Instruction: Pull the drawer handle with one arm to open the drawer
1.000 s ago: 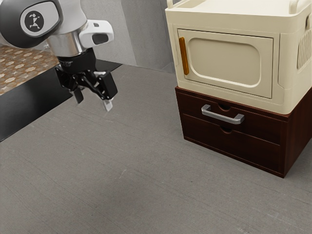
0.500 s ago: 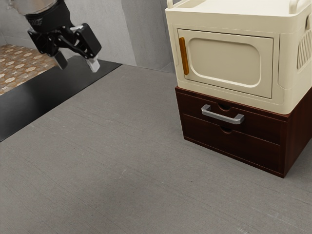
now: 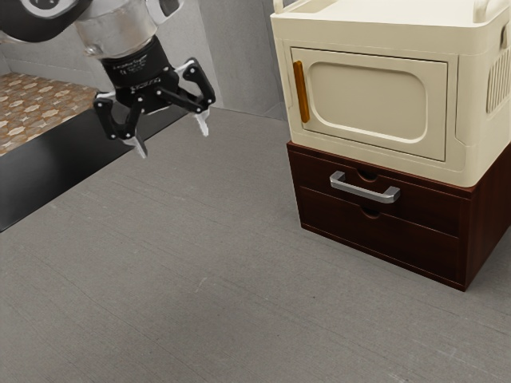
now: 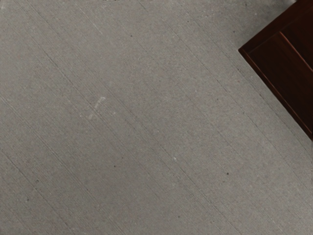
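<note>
Drawer handle [image 3: 365, 191] | silvery metal (squarish bends) | dark wooden drawer [image 3: 423, 211], shut

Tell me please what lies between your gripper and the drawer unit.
Only bare grey tabletop between my open gripper and the drawer unit, in the exterior view.

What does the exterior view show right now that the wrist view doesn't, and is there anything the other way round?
Exterior view: my open gripper, the silver drawer handle, the orange door handle, the black strip and the patterned floor.

Wrist view: no further object that I can make out.

Both: the gray tabletop and the dark wooden drawer cabinet.
</note>
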Motion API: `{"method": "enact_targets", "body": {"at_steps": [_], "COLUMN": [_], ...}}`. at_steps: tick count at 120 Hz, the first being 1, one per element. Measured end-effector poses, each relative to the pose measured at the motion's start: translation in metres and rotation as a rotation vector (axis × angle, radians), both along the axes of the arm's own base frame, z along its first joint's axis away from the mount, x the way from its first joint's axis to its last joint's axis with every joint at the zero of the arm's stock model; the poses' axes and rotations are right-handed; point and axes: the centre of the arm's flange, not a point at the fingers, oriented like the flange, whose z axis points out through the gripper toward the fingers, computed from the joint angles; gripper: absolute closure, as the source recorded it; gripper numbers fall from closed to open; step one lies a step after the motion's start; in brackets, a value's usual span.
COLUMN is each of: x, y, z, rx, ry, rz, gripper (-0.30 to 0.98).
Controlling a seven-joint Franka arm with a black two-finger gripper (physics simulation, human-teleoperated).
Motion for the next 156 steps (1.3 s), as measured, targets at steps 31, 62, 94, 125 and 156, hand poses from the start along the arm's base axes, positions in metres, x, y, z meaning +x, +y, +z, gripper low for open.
{"method": "enact_targets", "body": {"at_steps": [31,62,94,125,156], "x": [0.019,0.038,0.052,0.062,0.077], "y": [-0.001,-0.016,-0.022,-0.039,-0.059], "z": [-0.045,-0.075,-0.101,-0.114,-0.13], "rx": [-0.056,-0.131,-0.175,-0.229,-0.26], "ry": [-0.032,-0.096,-0.156,-0.196,-0.21], "rz": [0.16,0.246,0.317,0.347,0.353], "gripper": [0.0,0.02,0.01,0.0,0.0]}}
